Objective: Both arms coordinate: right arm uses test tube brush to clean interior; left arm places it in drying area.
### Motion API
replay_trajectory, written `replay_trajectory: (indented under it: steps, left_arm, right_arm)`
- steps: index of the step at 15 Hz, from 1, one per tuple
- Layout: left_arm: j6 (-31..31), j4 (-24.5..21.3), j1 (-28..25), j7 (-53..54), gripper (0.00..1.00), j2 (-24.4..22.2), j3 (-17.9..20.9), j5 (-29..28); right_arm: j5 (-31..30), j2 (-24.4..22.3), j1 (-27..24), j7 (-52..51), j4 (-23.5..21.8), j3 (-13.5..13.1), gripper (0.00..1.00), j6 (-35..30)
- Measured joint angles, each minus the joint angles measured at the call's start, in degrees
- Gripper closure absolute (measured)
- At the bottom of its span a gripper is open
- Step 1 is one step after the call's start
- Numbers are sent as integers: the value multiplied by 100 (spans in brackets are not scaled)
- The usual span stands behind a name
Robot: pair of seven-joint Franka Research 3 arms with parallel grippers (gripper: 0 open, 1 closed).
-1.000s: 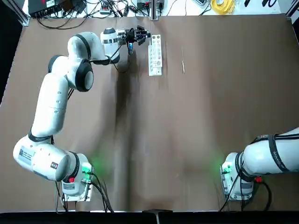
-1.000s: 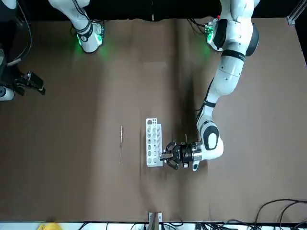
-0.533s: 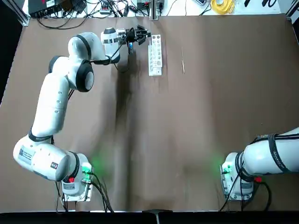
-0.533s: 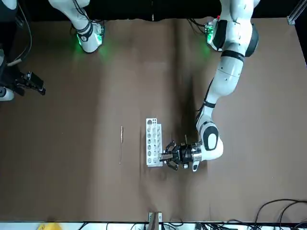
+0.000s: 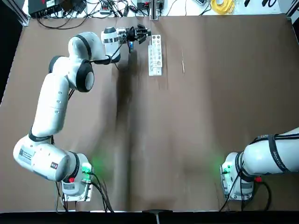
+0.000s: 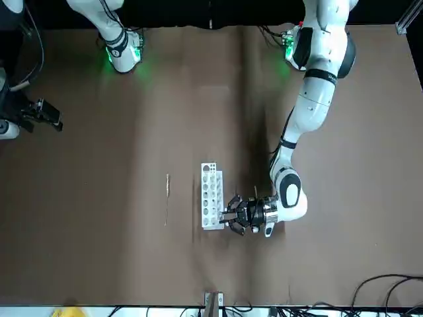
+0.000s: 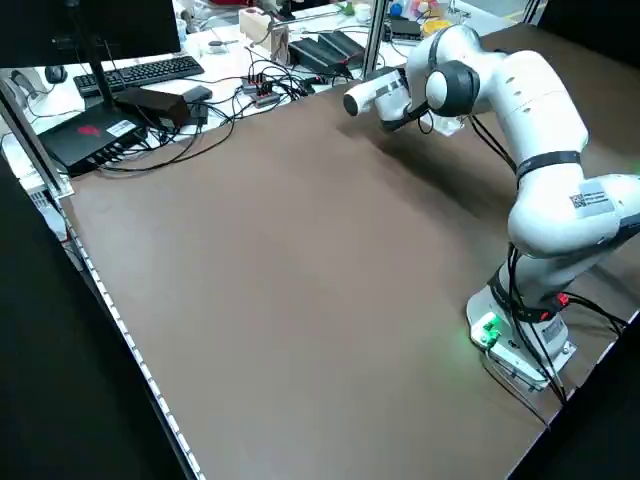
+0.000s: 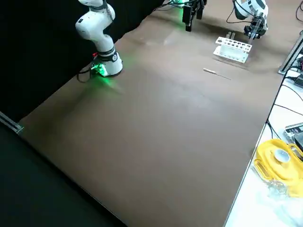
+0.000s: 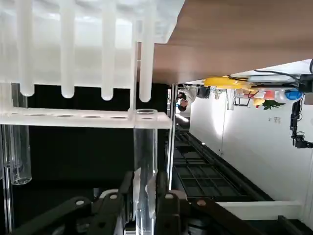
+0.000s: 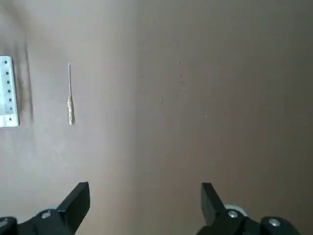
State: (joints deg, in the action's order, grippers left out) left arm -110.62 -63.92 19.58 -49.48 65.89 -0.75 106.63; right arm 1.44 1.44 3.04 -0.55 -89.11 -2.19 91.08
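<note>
Left wrist view showed the left gripper (image 9: 145,208) closed on a clear glass test tube (image 9: 145,161), its open mouth level with the end hole of the white rack (image 9: 85,117), right beside it. Compared with a second earlier, the top and front views showed the left arm (image 5: 56,100) holding still at the end of the rack (image 5: 155,53), so I could not tell whether it was lifting a tube out or putting one back; I judged the task at its start, since the brush (image 5: 183,60) lay untouched on the table just to the right of the rack. From the wrist view one other tube (image 9: 17,147) stood in the rack, at the picture's edge; whether more stood there I could not tell. The right gripper (image 10: 144,205) hung with its fingers wide apart and nothing between them, well away from the rack, near that arm's own side of the table, and had not moved in that second. Counted: two arms, one rack, one brush, and at least two tubes, one held and one racked. For cleaning to begin, the right arm (image 5: 273,156) would first need to cross the table and take up the brush.
</note>
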Motion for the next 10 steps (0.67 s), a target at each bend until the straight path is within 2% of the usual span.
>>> replay_trajectory:
  steps: [10]
  left_arm:
    - [-14,74,22,73,77,96,-12,5]
  right_arm:
    - [-3,0,2,0,0,2,0,21]
